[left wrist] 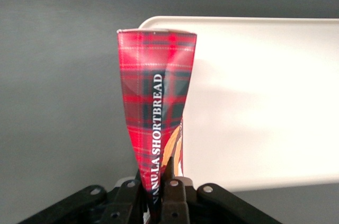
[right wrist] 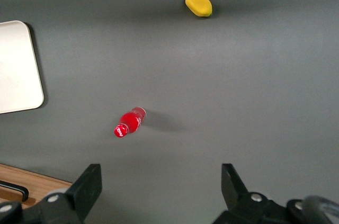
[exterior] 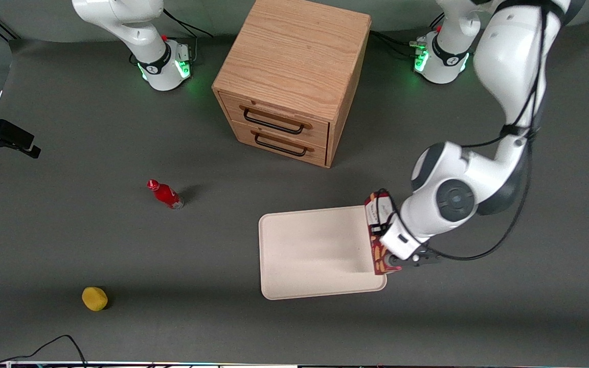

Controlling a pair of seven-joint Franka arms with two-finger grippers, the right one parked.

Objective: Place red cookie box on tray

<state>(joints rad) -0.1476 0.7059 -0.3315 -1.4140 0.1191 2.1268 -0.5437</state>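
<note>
The red cookie box (exterior: 377,232) is a long dark-red plaid box with a white end panel. It lies lengthwise over the tray's edge at the working arm's end, held by my left gripper (exterior: 389,261). In the left wrist view the gripper (left wrist: 160,184) is shut on the box (left wrist: 154,97), which reads "SHORTBREAD" and reaches away over the tray's rim. The cream-white tray (exterior: 315,253) lies flat on the table, nearer the front camera than the wooden drawer cabinet; it also shows in the left wrist view (left wrist: 265,102). I cannot tell whether the box touches the tray.
A wooden two-drawer cabinet (exterior: 294,76) stands farther from the camera than the tray. A small red bottle (exterior: 165,194) and a yellow object (exterior: 94,298) lie toward the parked arm's end of the table; both show in the right wrist view, bottle (right wrist: 128,122) and yellow object (right wrist: 198,3).
</note>
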